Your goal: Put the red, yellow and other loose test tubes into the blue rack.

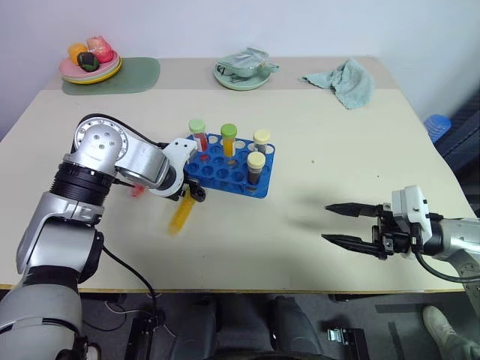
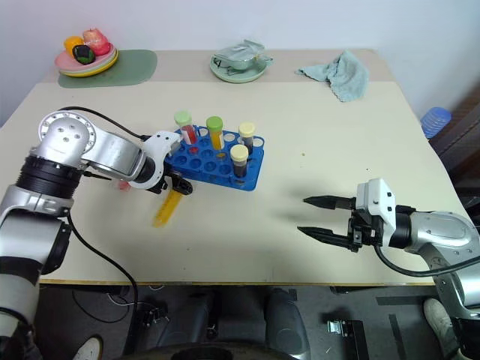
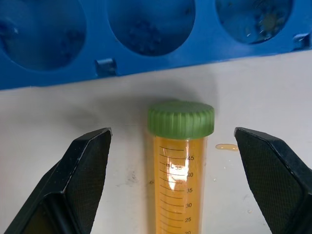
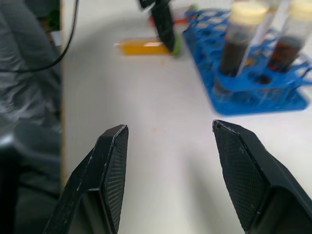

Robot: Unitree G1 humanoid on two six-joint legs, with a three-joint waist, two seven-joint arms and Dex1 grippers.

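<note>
The blue rack (image 1: 225, 169) stands mid-table and holds several capped tubes. A yellow test tube (image 1: 180, 216) with a green cap (image 3: 181, 119) lies flat on the table just in front of the rack's left end. My left gripper (image 1: 192, 197) points down over its capped end and is open, with one finger (image 3: 87, 161) on each side of the cap, not touching it. Part of a red test tube (image 1: 137, 191) peeks out from behind my left forearm. My right gripper (image 1: 339, 223) hovers open and empty over the table's front right.
At the back left, a plate of toy food (image 1: 90, 66) sits on a green mat (image 1: 139, 75). A bowl with a packet (image 1: 244, 71) is at the back centre and a teal cloth (image 1: 343, 81) at the back right. A small yellow drop (image 3: 225, 146) lies beside the tube.
</note>
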